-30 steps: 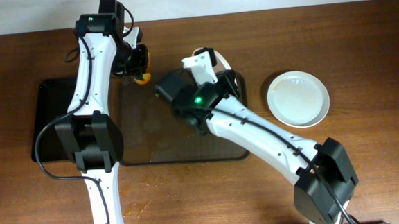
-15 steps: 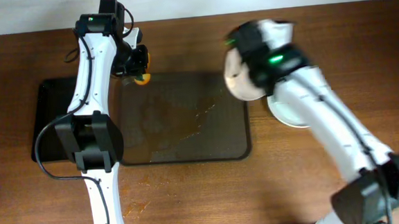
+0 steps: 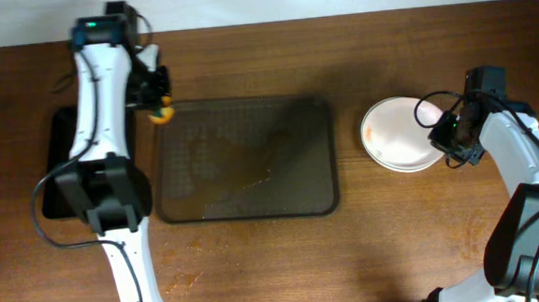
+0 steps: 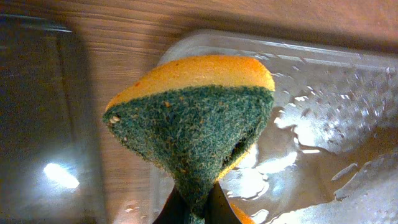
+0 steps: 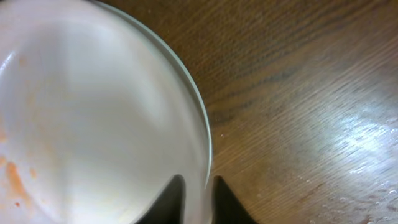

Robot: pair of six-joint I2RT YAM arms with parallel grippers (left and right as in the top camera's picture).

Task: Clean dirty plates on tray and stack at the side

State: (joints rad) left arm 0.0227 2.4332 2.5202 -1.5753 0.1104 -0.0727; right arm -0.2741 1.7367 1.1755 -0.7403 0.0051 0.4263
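Note:
A white plate (image 3: 395, 132) with faint orange smears lies on top of another white plate on the wood to the right of the tray (image 3: 245, 204). My right gripper (image 3: 445, 140) is opening at this plate's right rim. In the right wrist view its fingers (image 5: 198, 199) straddle the rim of the plate (image 5: 93, 124). The dark grey tray holds no plates, only water and an orange-brown streak. My left gripper (image 3: 159, 105) is shut on a yellow-and-green sponge (image 3: 162, 113) above the tray's far left corner. The left wrist view shows the sponge (image 4: 193, 118) pinched between the fingers (image 4: 196, 210) over the wet tray (image 4: 323, 124).
A smaller black tray (image 3: 56, 155) lies left of the big tray, partly under my left arm, and shows in the left wrist view (image 4: 37, 124). Drops of water dot the wood in front of the big tray. A white wall runs along the table's far edge.
My right arm lifted the plate off the tray's far right corner and carried it right onto the plate beside the tray. My left arm shifted a little left with the sponge.

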